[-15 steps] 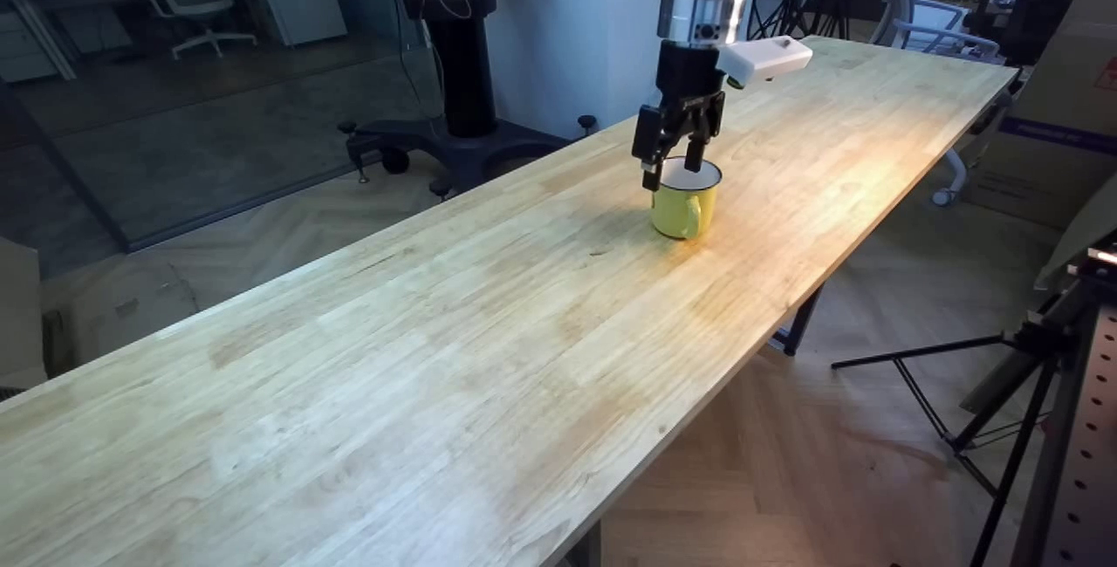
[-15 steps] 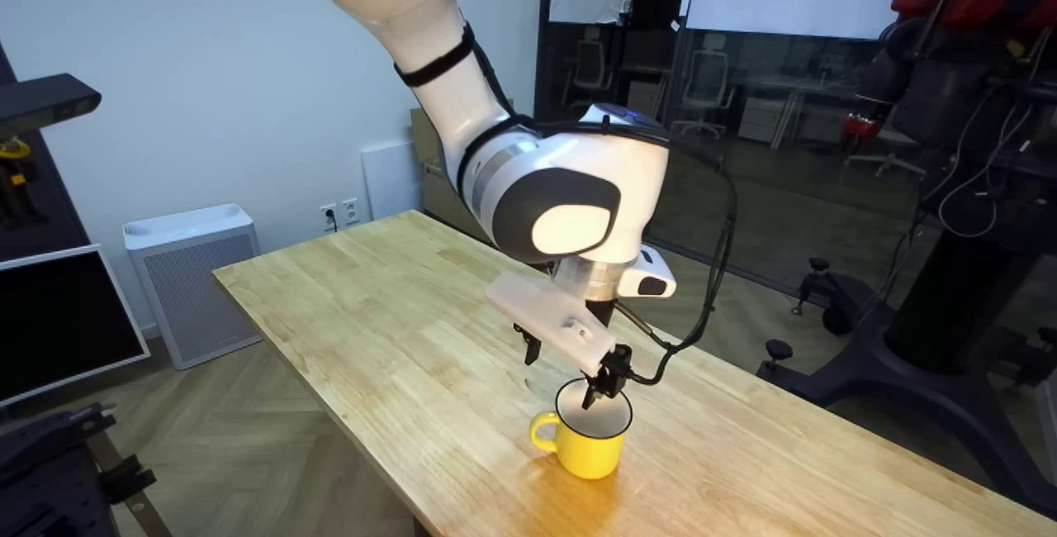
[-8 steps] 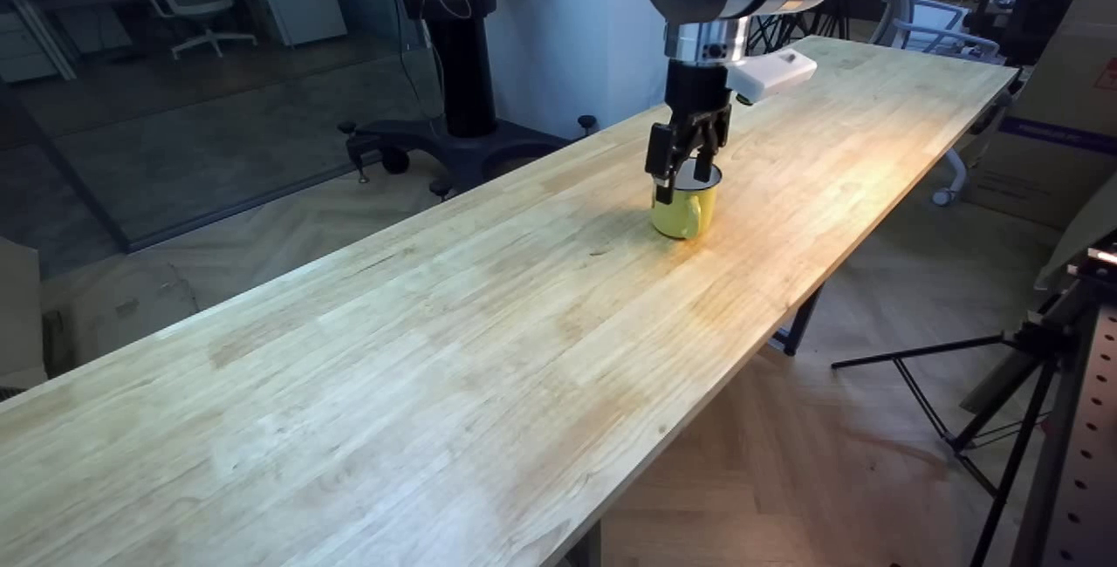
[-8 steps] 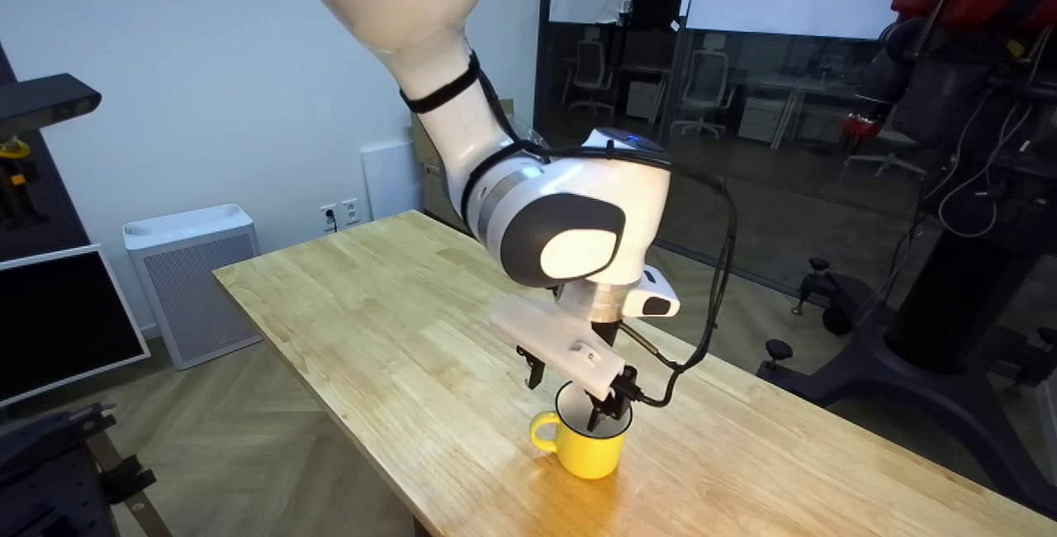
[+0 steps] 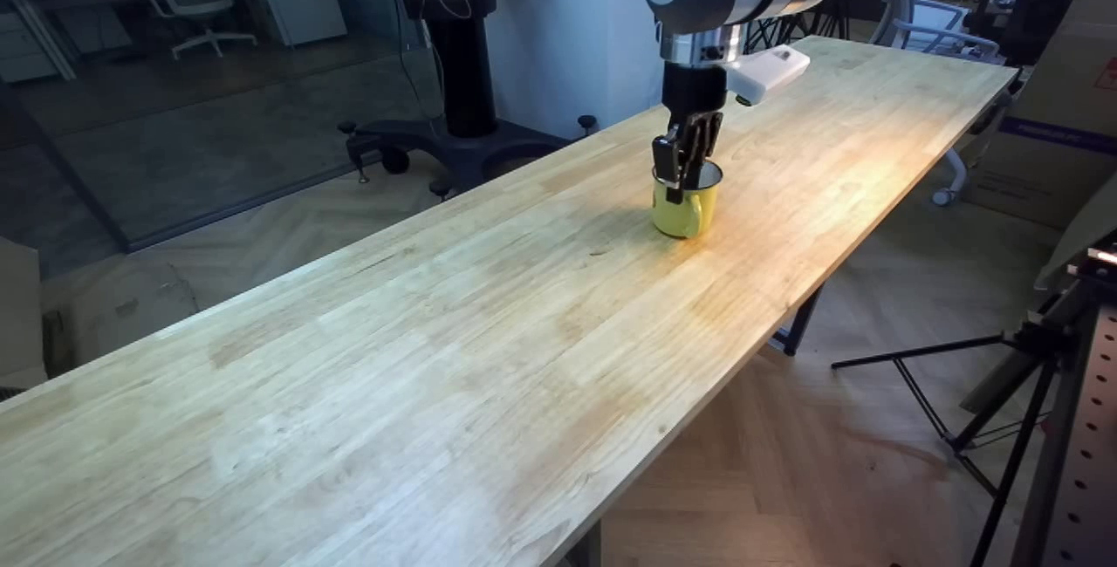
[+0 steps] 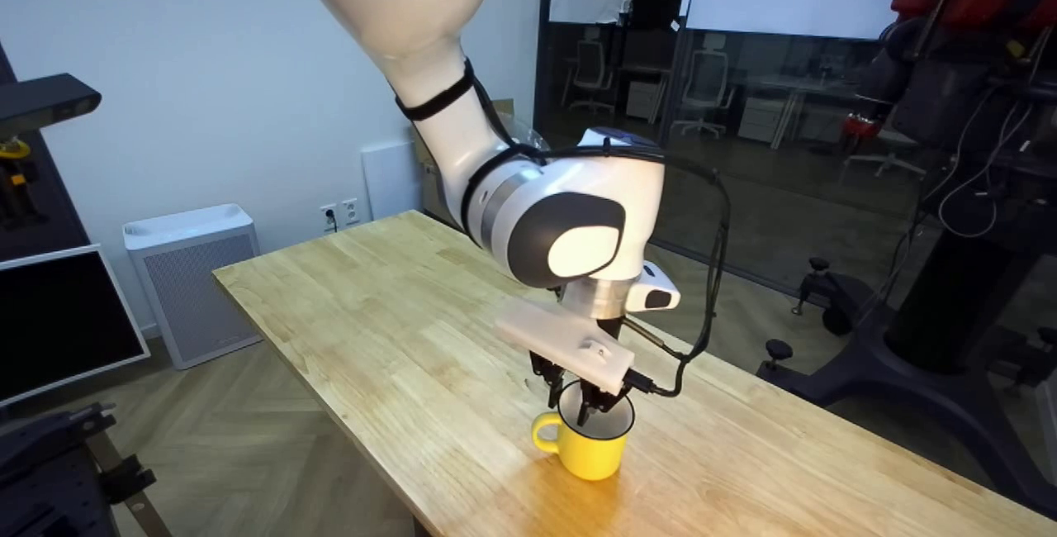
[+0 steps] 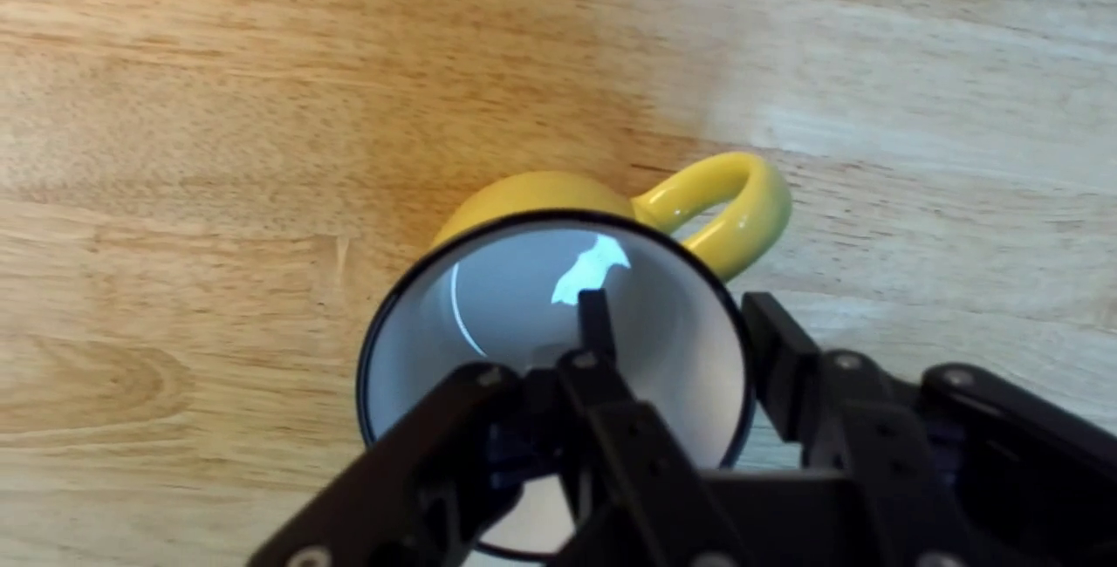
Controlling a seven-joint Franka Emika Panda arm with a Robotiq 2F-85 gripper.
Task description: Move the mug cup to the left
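Note:
The yellow mug cup [image 5: 674, 220] stands upright on the wooden table, its white inside and black rim showing. In an exterior view the mug [image 6: 590, 456] has its handle toward the near table edge. My gripper [image 6: 569, 410] points down over its wall, partly closed. In the wrist view the gripper [image 7: 679, 310] has one of its fingers [image 7: 597, 323] inside the mug [image 7: 537, 192] and the other outside, against or very near the rim. A gap remains between the inner finger and the mug wall. The handle lies at the upper right there, outside the jaws.
The long wooden table [image 5: 419, 331] stretches to both sides of the mug. Behind its far edge stands a black wheeled base [image 5: 471, 126]. A tripod [image 5: 1038, 349] is on the floor off the near edge. A black cable [image 6: 718, 256] loops beside the arm.
My gripper has come down so one finger sits inside the mug, and its jaws have since narrowed around the wall. The mug has shifted very slightly at most.

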